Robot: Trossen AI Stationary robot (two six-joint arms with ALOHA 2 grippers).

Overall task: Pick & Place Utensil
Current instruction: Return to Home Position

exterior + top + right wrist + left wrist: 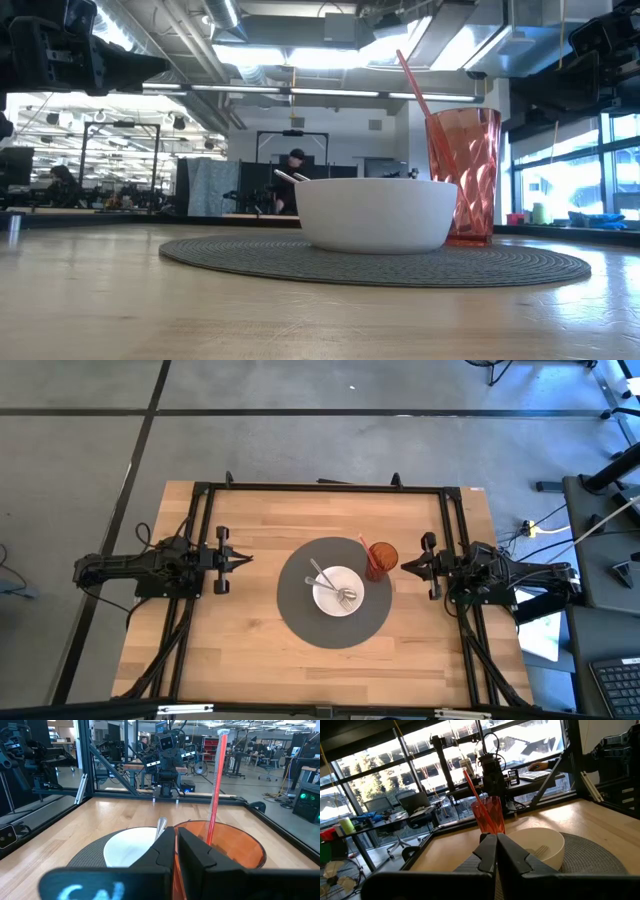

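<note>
A grey concrete floor (300,440) surrounds my pale wooden worktop (250,645), which has a black frame (320,487) running along its far edge and both sides. Level across the wood, I see an open workshop hall with bright ceiling lights and, far back, one person (295,165) in dark clothes.

On the worktop lies one round grey table mat (300,622). One white bowl (326,603) stands near its middle. Two silver utensils (330,580) lie crossed inside it; one shows fork tines (540,851), and I cannot make out the head of the other. One orange cup (384,552) stands upright at the mat's edge on my right-arm side, just beside the bowl. One orange straw (412,82) leans in it.

I have two arms, each held well above the wood. My left arm (150,570) is at the left side, its jaws pressed together with nothing between them, well apart from the mat. My right arm (500,572) is at the right side, its jaws also narrowed to a slit and empty, their tips near the cup and pointing at it.
</note>
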